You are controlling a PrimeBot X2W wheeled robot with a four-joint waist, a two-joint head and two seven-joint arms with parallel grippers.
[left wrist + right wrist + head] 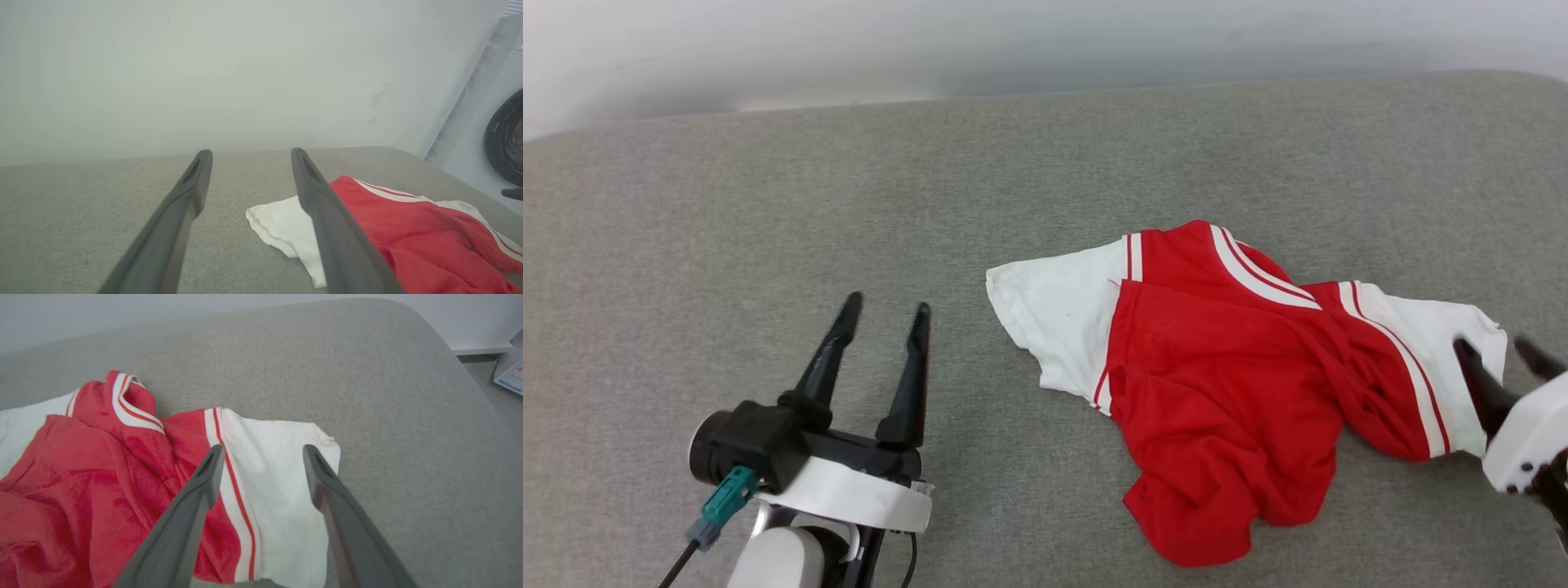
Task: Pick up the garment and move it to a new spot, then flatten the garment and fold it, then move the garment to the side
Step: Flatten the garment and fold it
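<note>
Bright red garment with white sleeves, red-and-white striped trim, on plain grey surface.

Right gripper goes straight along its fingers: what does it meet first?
Most likely the garment, at its white sleeve: the open right gripper points at that panel. How far above the cloth it is, I cannot tell.

Bears on the left gripper two long, black, tapering fingers, set in a black block with a round black barrel at its side. Carries a teal connector trailing a black cable. Wears a white collar below, over a pale grey forearm. Shows the same dark fingers on the right gripper, with a white housing dotted with small dark screws. Looks matte grey up close, slotted near each tip.
</note>
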